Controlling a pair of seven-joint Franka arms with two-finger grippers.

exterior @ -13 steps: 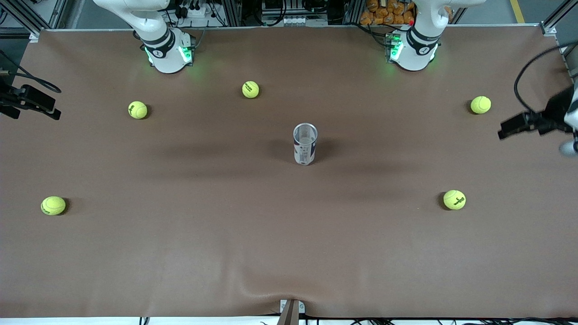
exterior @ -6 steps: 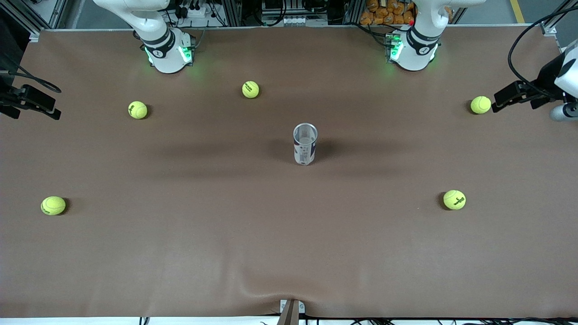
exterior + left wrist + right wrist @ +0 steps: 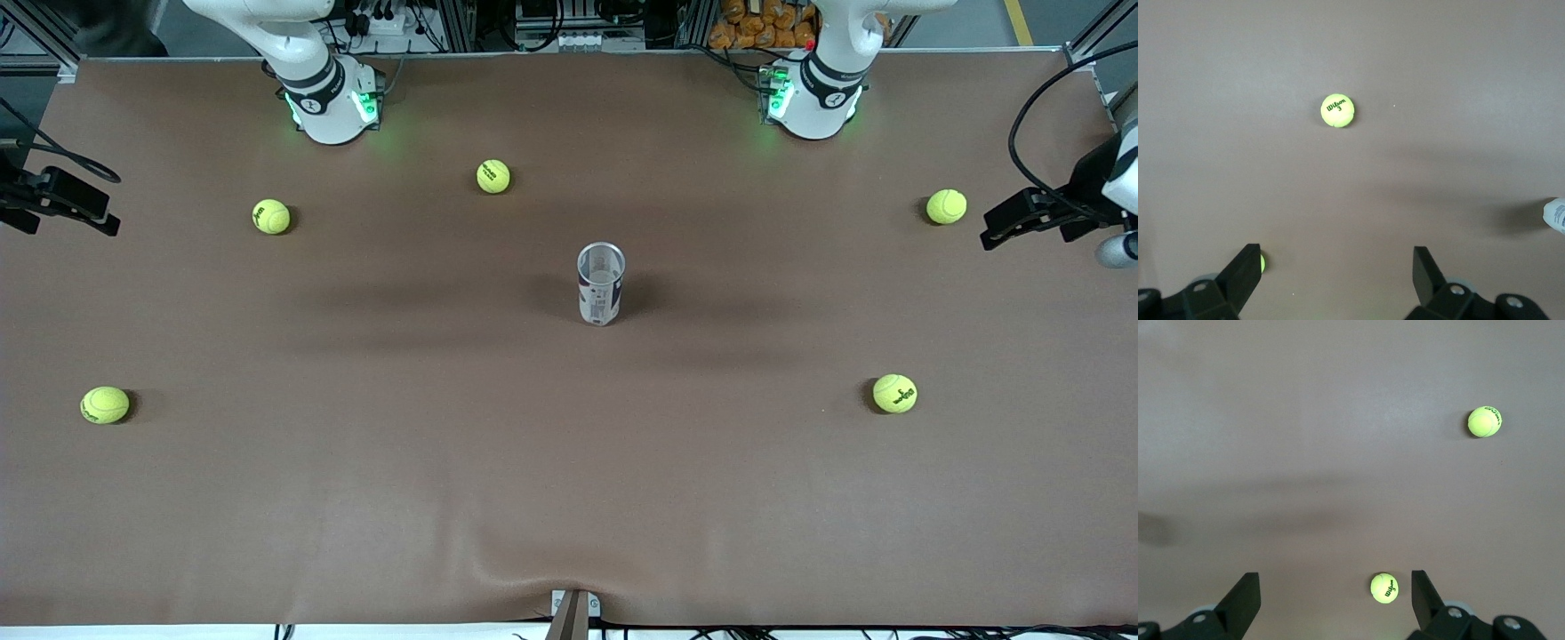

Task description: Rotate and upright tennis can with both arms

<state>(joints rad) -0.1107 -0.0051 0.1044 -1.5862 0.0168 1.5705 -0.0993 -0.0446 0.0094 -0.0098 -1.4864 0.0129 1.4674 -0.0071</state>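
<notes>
The tennis can (image 3: 601,284) already stands upright mid-table, nothing apparently left to do, with the left gripper (image 3: 1338,270) and right gripper (image 3: 1335,600) both spread wide, empty, at the table's ends.

arms (image 3: 311,71): white, black bands | bases: green-lit (round) | grippers (image 3: 1000,233): black, cabled

My table (image 3: 356,498) wore a brown cloth, rumpled a little at the edge closest to the front camera. Dead centre on it stood the tennis can (image 3: 601,284), upright, open silvery rim up. Five yellow-green tennis balls ringed it on the cloth, all well apart: one at eleven o'clock (image 3: 493,176), one at ten (image 3: 271,216), one out at eight (image 3: 105,404), one at four (image 3: 894,393), one at two (image 3: 946,206).
</notes>
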